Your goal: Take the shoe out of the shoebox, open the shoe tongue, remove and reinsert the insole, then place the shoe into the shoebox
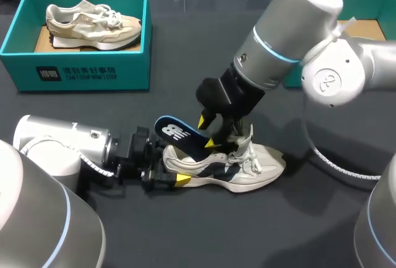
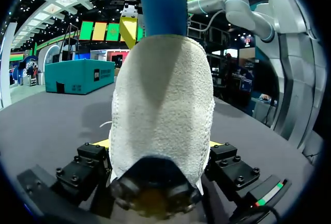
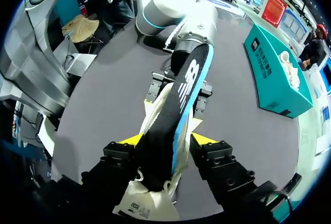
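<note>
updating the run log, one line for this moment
left end effector shut on shoe; right end effector opening around insole; insole partly inside shoe

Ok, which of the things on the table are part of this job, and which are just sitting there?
In the job: white shoe, heel in the left gripper; insole between the right gripper's open fingers; probably the right-hand shoebox.
Lying about: left-hand shoebox, beige shoe inside it.

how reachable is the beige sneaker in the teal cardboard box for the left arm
Probably not yet: the left gripper is shut on the heel of the white and navy sneaker, so it must let go first. Otherwise the open teal box leaves the beige sneaker uncovered.
</note>
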You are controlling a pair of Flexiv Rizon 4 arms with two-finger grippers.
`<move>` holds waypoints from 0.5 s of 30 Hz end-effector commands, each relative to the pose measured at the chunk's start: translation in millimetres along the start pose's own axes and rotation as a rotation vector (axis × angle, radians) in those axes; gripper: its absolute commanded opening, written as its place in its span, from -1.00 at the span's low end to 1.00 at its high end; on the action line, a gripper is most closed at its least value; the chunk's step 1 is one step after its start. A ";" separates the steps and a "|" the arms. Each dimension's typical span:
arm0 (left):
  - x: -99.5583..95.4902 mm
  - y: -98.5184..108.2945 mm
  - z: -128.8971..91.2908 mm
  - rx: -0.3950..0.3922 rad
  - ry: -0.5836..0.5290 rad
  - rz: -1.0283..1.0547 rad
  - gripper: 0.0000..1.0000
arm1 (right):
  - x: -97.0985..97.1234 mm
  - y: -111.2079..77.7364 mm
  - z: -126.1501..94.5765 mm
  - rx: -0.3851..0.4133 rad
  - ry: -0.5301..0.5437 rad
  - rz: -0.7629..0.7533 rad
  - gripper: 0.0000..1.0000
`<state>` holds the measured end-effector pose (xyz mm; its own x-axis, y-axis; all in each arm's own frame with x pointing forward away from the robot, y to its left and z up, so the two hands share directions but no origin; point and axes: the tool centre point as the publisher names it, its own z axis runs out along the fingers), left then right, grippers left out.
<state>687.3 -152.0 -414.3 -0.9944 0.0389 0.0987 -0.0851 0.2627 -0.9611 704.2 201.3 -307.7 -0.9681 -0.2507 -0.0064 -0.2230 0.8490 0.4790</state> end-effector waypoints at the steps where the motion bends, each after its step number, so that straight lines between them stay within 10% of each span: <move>1: 0.3 0.6 0.6 -0.001 0.000 0.000 -1.00 | -1.6 6.7 -2.6 0.037 0.015 0.076 0.71; 15: 0.3 0.6 0.6 -0.001 0.000 0.000 -1.00 | -0.8 16.4 -9.8 0.064 0.031 0.136 1.00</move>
<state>687.3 -152.0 -414.3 -0.9944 0.0390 0.0987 -0.0851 0.2627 -0.9611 702.6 208.8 -291.0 -0.9860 -0.1448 0.0824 -0.0971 0.9014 0.4220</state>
